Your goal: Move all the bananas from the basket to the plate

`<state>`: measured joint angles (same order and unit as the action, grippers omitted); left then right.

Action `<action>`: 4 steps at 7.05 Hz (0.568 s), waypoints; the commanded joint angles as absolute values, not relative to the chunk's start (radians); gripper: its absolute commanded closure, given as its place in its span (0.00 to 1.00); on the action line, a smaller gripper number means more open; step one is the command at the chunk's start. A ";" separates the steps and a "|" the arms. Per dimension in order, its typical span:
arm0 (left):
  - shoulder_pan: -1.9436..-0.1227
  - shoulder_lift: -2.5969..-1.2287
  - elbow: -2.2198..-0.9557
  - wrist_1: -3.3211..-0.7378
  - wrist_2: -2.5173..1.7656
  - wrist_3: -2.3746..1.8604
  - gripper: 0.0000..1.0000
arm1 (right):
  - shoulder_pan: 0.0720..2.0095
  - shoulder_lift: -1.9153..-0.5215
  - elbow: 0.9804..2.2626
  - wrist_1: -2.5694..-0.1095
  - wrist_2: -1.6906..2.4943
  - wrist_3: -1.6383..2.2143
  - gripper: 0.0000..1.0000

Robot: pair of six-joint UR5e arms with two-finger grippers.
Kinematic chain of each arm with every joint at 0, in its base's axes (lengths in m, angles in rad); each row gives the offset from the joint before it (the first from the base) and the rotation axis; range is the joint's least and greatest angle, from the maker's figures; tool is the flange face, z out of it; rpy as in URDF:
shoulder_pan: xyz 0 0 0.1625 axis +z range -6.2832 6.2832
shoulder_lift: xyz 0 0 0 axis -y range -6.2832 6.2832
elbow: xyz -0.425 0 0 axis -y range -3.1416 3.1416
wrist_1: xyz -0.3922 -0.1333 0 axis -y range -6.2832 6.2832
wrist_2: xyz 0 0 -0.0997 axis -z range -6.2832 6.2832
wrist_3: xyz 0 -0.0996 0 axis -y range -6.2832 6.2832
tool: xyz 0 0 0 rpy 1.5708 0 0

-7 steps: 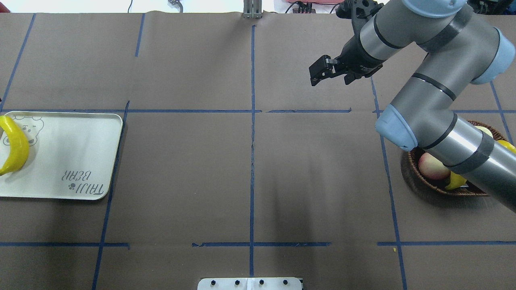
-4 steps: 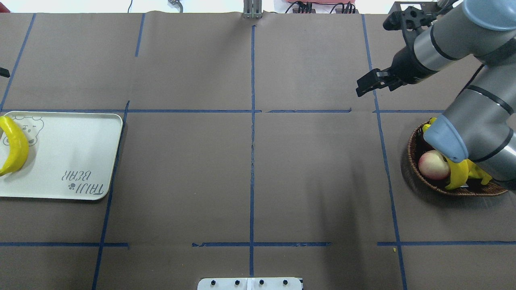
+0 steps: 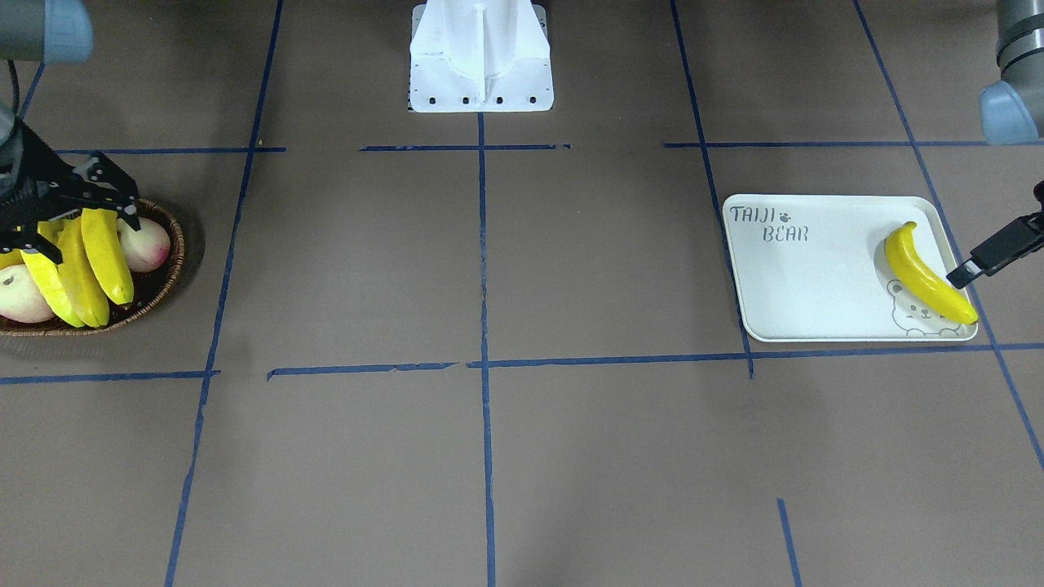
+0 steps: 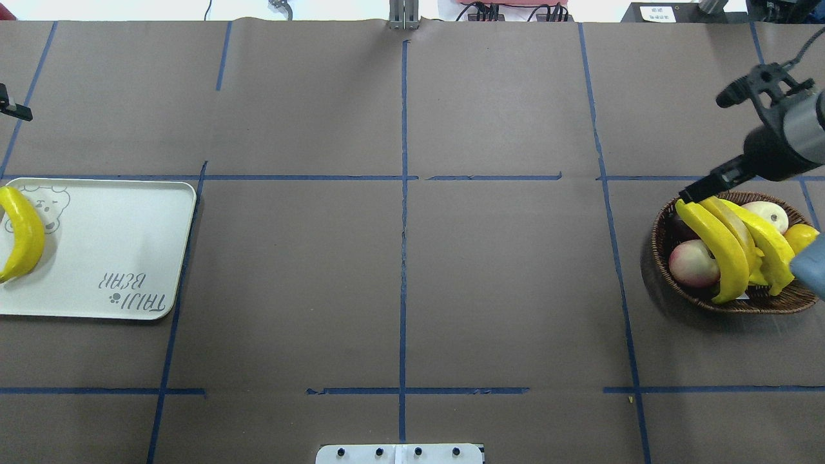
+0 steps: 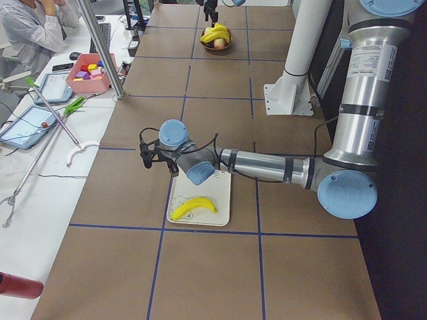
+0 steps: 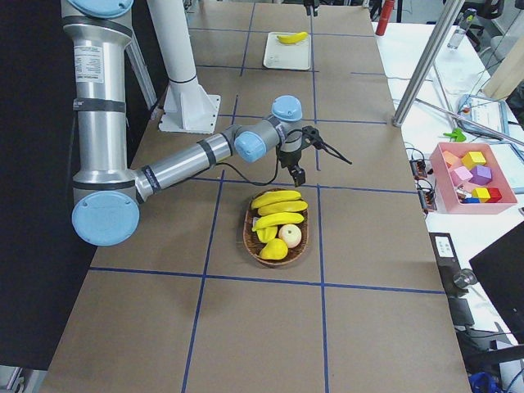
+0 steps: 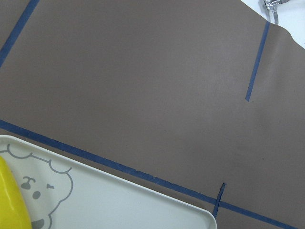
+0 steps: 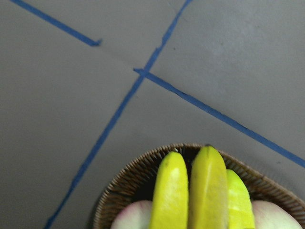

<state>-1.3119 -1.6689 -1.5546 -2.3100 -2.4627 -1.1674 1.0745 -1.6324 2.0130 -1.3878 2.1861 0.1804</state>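
Three bananas (image 4: pixel 718 248) lie side by side in the brown wicker basket (image 4: pixel 659 241) at the table's right end, and they also show in the right wrist view (image 8: pixel 207 191). My right gripper (image 3: pixel 73 218) hovers open and empty over the basket's far edge, with the jaws spread wide. One finger (image 4: pixel 706 185) is just above a banana's tip. A fourth banana (image 4: pixel 22 235) lies on the white plate (image 4: pixel 116 245) over the bear print. My left gripper (image 3: pixel 1007 236) is open and empty just past the plate's outer end.
Two peaches (image 4: pixel 693 264) and a yellow-green fruit (image 4: pixel 802 237) share the basket with the bananas. The white robot base (image 3: pixel 481 57) stands at mid-table on my side. Blue tape lines cross the brown table cover.
My right arm swung from mid-table to the right, over the basket's far edge, uncovering the basket. My left gripper's tip came into view at the left edge.
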 commanded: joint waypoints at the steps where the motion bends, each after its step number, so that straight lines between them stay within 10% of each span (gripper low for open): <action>1: -1.307 -1.669 -1.554 -2.312 -2.462 -1.169 0.00 | 1.092 -1.768 2.011 -1.306 2.160 0.126 0.02; 4: -1.302 -1.669 -1.548 -2.312 -2.464 -1.170 0.00 | 1.088 -1.796 1.922 -1.189 2.128 0.202 0.04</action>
<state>-1.3033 -1.6686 -1.5508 -2.3117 -2.4624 -1.1702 1.0892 -1.7904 1.9584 -1.2299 2.1376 0.1779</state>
